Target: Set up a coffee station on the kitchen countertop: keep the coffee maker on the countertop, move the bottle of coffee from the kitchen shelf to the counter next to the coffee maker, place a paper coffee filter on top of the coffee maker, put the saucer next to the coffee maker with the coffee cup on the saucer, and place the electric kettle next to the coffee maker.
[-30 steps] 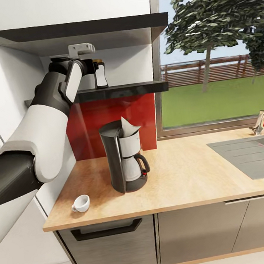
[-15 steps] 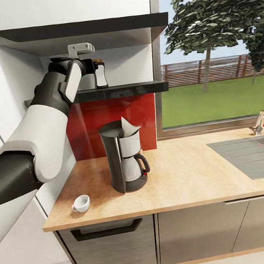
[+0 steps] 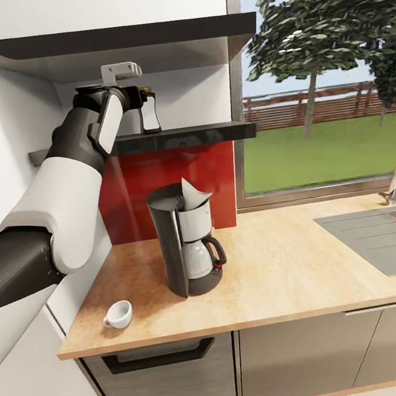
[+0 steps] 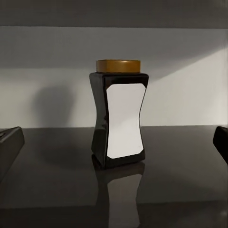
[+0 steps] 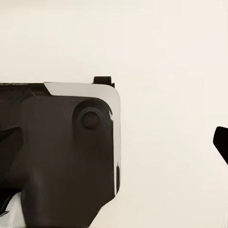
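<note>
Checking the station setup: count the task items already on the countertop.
2: the coffee maker stands near the countertop's left end; the coffee cup sits at its front left corner. Others may be out of frame.

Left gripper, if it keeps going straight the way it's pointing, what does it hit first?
Most likely the bottle of coffee, which stands upright on the kitchen shelf dead ahead of the left gripper, centred between the open jaws. How far off it is remains unclear.
</note>
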Tool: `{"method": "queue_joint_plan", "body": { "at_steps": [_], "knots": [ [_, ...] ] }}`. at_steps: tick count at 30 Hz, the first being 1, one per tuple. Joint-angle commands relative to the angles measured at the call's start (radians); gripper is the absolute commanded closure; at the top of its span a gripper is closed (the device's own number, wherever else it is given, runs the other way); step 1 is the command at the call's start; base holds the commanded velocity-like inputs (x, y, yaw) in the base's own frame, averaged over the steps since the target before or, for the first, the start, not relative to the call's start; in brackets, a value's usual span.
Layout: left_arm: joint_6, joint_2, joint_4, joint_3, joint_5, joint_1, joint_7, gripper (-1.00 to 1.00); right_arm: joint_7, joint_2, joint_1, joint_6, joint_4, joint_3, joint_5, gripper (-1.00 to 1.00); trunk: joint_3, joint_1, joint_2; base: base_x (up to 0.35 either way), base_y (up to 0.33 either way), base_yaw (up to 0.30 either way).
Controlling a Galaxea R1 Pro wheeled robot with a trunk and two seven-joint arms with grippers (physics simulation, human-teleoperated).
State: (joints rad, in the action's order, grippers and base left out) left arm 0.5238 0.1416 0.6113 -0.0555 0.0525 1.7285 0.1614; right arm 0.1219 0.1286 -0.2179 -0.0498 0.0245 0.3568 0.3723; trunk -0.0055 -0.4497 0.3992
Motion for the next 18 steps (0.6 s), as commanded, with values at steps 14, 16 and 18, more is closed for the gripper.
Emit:
{"method": "queue_joint_plan", "body": {
  "at_steps": [14, 16, 18],
  "knots": [
    [0.002, 0.001, 0.000, -0.004, 0.007, 0.000, 0.010, -1.00, 0.039, 0.001, 0.000, -0.009, 0.002, 0.008, 0.010, -1.00, -0.001, 0.000, 0.001, 0.142, 0.000, 0.000],
    [0.001, 0.001, 0.000, -0.004, 0.007, 0.000, 0.009, -1.00, 0.039, 0.001, 0.000, -0.010, 0.003, 0.008, 0.010, -1.00, -0.001, 0.000, 0.001, 0.028, 0.000, 0.000],
    [0.001, 0.001, 0.000, -0.004, 0.007, 0.000, 0.009, -1.00, 0.039, 0.000, 0.000, -0.010, 0.003, 0.008, 0.010, -1.00, -0.001, 0.000, 0.001, 0.012, 0.000, 0.000]
  ]
}}
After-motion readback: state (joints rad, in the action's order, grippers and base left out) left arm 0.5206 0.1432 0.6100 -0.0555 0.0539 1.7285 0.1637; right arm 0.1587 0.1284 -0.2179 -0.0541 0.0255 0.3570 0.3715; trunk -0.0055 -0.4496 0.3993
